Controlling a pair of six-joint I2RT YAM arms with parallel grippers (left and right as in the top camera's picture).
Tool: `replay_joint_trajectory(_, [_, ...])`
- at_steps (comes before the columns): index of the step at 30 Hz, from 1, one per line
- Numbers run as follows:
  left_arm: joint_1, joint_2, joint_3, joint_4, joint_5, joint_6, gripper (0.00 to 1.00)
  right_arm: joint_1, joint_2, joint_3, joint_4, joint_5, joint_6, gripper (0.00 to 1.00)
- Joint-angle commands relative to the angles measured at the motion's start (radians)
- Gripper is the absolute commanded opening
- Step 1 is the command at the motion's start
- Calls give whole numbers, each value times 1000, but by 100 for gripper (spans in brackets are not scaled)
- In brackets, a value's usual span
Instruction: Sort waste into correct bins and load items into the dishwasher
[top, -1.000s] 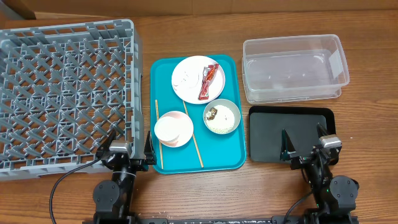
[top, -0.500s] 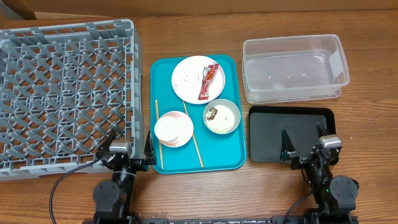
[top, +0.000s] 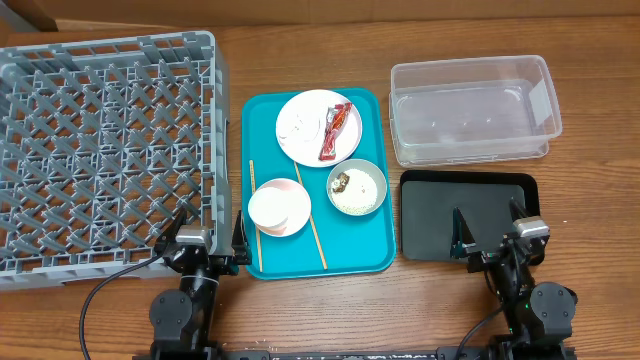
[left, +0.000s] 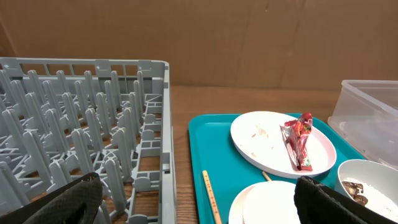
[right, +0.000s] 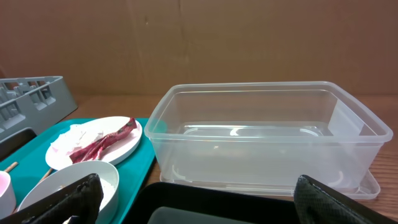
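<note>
On the teal tray (top: 375, 235) a white plate (top: 305, 140) holds a red wrapper (top: 339, 131) and a white tissue (top: 299, 122). A grey-green bowl (top: 368, 186) holds rice and a brown lump (top: 343, 181). A white cup sits in the pink bowl (top: 279, 208), between two chopsticks (top: 254, 215). The grey dish rack (top: 110, 150) stands left. The clear tub (top: 472, 108) and black tray (top: 440, 210) are right. My left gripper (top: 210, 238) is open and empty at the rack's near corner. My right gripper (top: 490, 232) is open and empty over the black tray's near edge.
A cardboard wall backs the table in both wrist views. The left wrist view shows the rack wall (left: 165, 143) and the plate (left: 261, 140). The right wrist view shows the clear tub (right: 267, 134) straight ahead. Bare wood lies along the near edge.
</note>
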Motion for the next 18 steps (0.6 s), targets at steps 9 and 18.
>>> replay_joint_trajectory(9, [-1, -9, 4, -1, 24, -4, 100, -5, -11, 8, 6, 6, 132, 100])
replay_joint_trajectory(18, [-1, 44, 225, -303, 23, -3, 100, -4, 116, 211, -137, -49, 240, 100])
